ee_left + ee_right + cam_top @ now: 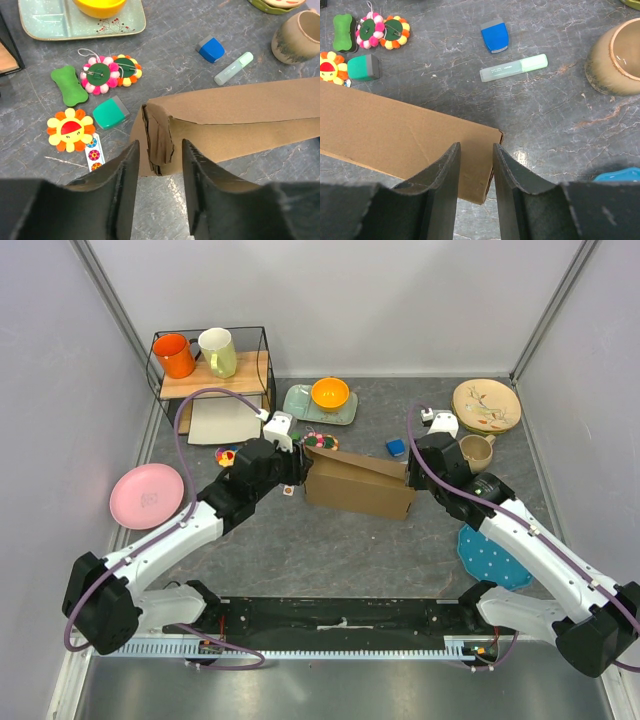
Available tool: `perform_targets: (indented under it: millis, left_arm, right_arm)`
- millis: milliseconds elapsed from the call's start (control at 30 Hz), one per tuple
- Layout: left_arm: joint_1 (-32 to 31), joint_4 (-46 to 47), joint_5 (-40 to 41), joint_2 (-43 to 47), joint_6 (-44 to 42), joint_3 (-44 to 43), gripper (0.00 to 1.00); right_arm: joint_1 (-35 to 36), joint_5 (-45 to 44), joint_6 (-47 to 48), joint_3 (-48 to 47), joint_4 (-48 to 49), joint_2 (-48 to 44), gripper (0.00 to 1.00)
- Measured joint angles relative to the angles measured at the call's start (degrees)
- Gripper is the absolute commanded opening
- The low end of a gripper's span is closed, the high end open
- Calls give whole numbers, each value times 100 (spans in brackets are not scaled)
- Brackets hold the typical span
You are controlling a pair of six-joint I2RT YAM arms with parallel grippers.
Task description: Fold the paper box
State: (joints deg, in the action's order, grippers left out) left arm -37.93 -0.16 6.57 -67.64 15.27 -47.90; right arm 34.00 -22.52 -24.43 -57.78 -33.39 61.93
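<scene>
The paper box (360,485) is a brown cardboard mailer standing as a shallow box in the middle of the table, its lid slightly raised. My left gripper (291,480) is at the box's left end. In the left wrist view it (160,146) is open, and the crumpled end flap (159,137) lies just past its fingertips without being pinched. My right gripper (412,472) hovers at the box's right end. In the right wrist view its jaws (475,147) stand apart over the top panel (395,132) near the corner, gripping nothing.
Small toys (102,75), a teal eraser (111,112), a blue eraser (211,49) and a green highlighter (514,68) lie behind the box. A tray with an orange bowl (330,393), a brown cup (477,451), a pink plate (148,495), a mug rack (212,360) and a blue cloth (497,555) surround it.
</scene>
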Motion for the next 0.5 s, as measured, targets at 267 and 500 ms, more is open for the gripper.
perform_targets:
  millis: [267,500]
  left_arm:
    - [9,-61,96,17,-37,0,92]
    - [9,35,146,-42,-48,44,68]
  right_arm:
    - [0,28,-7,0,4,2,39]
    - [0,42,-22,0,4,2,39]
